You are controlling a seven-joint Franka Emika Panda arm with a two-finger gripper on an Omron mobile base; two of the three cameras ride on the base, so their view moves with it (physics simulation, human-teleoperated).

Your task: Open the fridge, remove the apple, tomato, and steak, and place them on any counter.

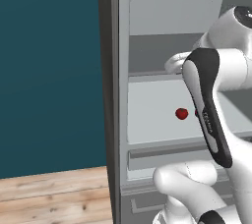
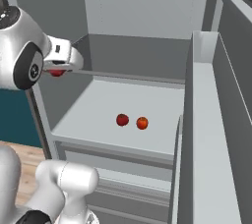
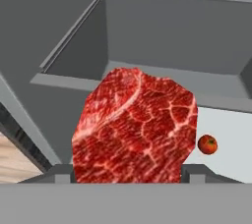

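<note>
The fridge (image 2: 147, 7) stands open, with pale grey shelves inside. My gripper (image 3: 129, 174) is shut on the steak (image 3: 135, 125), a marbled red slab held upright between the fingertips (image 3: 64, 174). From the right base view the gripper (image 2: 58, 70) hangs at the fridge's left side, above the middle shelf (image 2: 93, 110), with the steak (image 2: 56, 73) showing red under the hand. Two small round red fruits lie side by side on that shelf, a darker one (image 2: 122, 119) and a more orange one (image 2: 142, 123); which is the apple and which the tomato I cannot tell. The counter is out of view.
The open fridge door (image 2: 206, 120) with its inner bins stands along the right. A bottom drawer (image 2: 123, 179) sits under the shelf. Left of the fridge are a teal wall (image 1: 49, 70) and wooden floor (image 1: 49, 193). My arm (image 1: 209, 115) covers part of the shelf.
</note>
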